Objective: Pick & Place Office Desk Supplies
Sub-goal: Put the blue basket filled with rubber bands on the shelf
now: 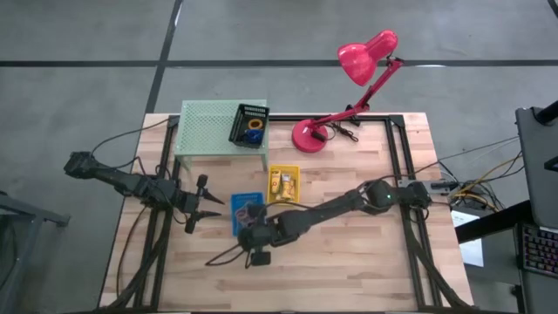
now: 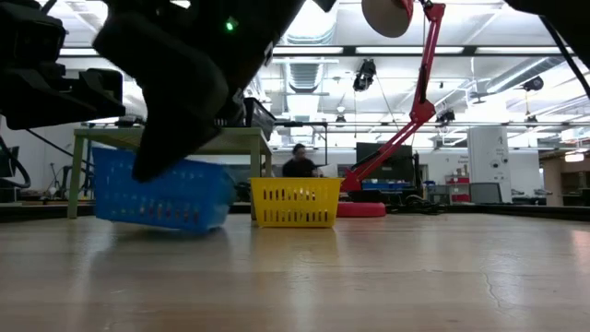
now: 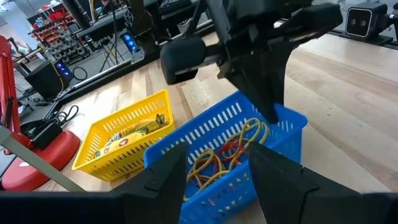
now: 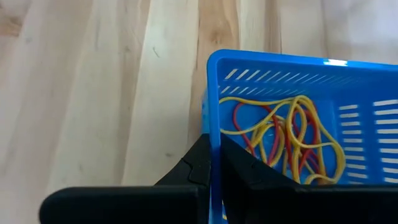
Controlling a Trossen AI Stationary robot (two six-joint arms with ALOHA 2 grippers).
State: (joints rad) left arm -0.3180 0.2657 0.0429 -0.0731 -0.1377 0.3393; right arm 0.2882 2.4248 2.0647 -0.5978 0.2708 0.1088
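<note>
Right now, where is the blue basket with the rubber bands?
In the high view the blue basket sits mid-table, just left of the yellow basket, with the right gripper pinching its wall.

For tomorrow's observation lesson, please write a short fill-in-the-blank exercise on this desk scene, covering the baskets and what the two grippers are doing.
1. The right gripper is shut on the wall of the ____ slotted plastic basket.
2. That basket holds a tangle of yellow and red ____.
3. The yellow plastic basket stands on the wooden table between the other basket and the pink-red desk ____.
4. The left gripper waits beside the held basket with its fingers ____.

Missing words: blue; rubber bands; lamp; open
</note>
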